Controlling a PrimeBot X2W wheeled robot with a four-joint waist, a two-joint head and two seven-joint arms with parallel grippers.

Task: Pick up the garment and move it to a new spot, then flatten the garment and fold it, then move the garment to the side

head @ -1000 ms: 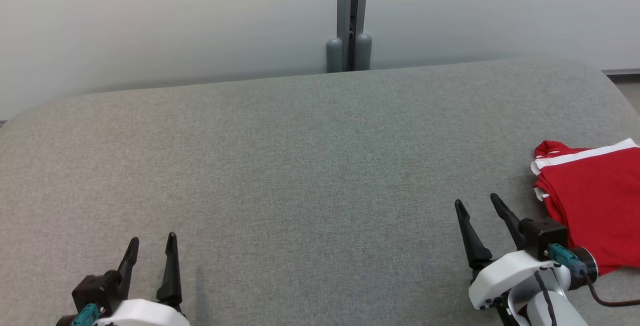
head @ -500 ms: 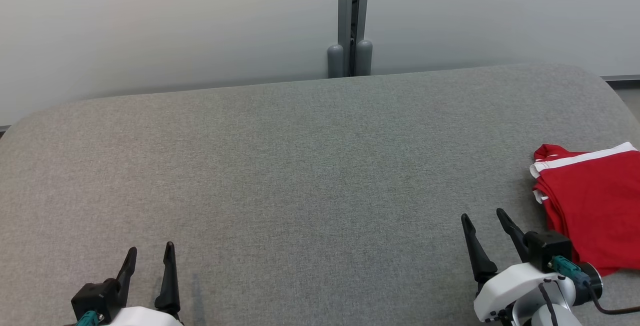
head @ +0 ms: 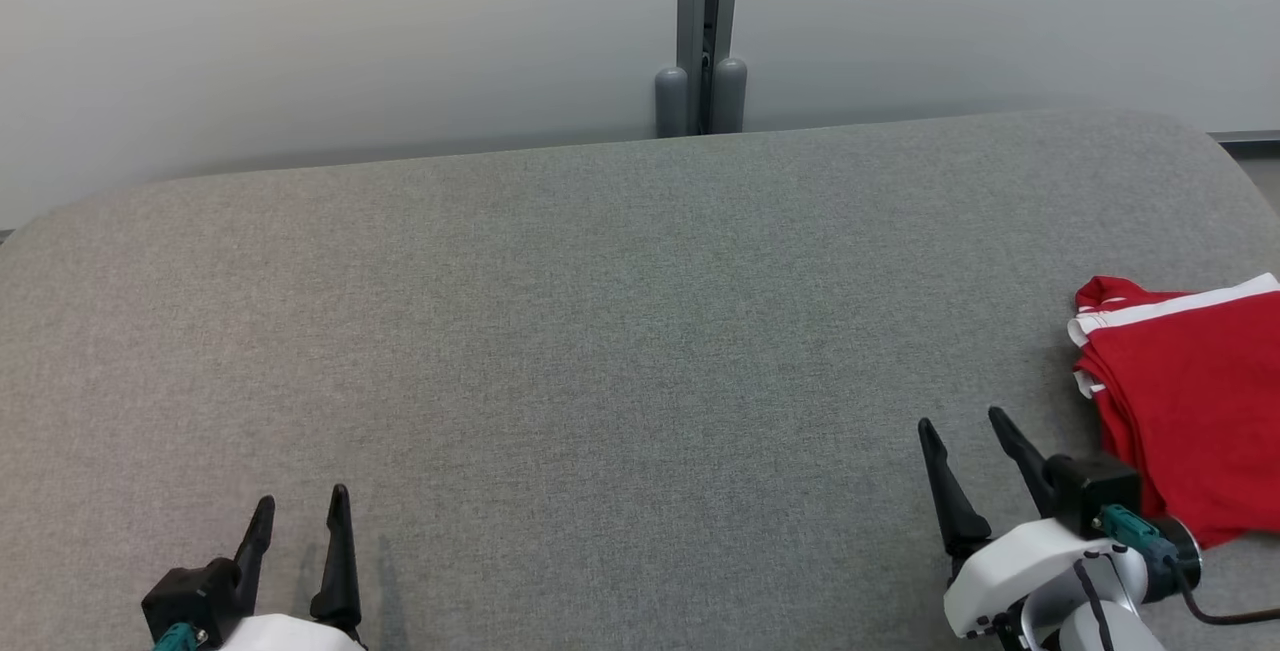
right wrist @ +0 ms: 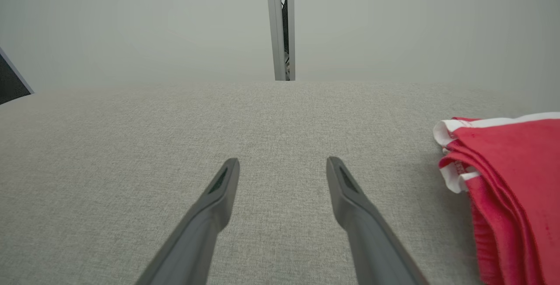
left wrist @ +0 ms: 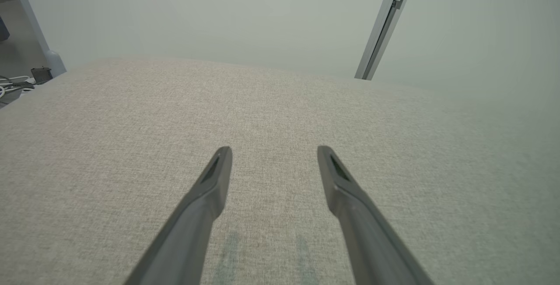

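Note:
The garment (head: 1195, 401) is red with white trim, folded into a layered stack at the right edge of the grey padded table (head: 600, 331); the right wrist view has the garment (right wrist: 512, 180) at its right side. My right gripper (head: 962, 421) stands open just left of the garment, apart from it, nothing between its fingers. In its own wrist view the right gripper (right wrist: 283, 160) hovers over bare fabric. My left gripper (head: 300, 501) is open at the lower left, empty, and the left gripper (left wrist: 274, 149) points over bare table.
A pale wall with a grey vertical post (head: 703, 31) runs behind the table's far edge. The table's right corner curves away near the garment. Cables (left wrist: 13, 83) lie on the floor off the table's left end.
Both grippers have drawn back toward the bottom of the head view, staying open. The camera has shifted slightly. The garment lies where it was.

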